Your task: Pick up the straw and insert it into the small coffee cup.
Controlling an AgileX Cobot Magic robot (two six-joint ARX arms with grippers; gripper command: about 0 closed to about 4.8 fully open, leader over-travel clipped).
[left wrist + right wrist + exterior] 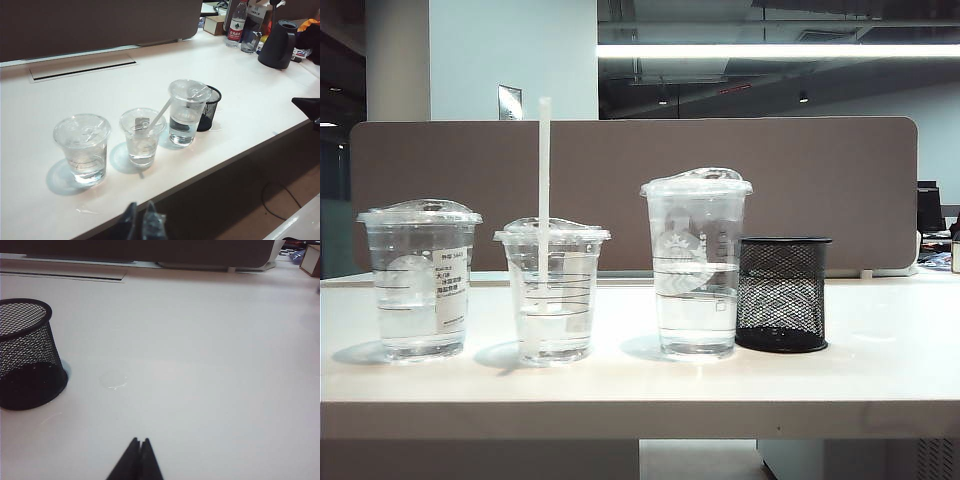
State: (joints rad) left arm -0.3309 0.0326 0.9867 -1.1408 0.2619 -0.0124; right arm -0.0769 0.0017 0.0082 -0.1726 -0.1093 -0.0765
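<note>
Straw [544,190] is already standing upright through the lid of the small coffee cup [552,290], the middle one on the tabletop [880,340]. Both end effectors are hanging back off the cups: the right end effector [138,442] is pinched together and empty near the mesh holder [25,355], while the left end effector [141,216] is looking closed too, so any retreat should be staying well wide of the straw.
</note>
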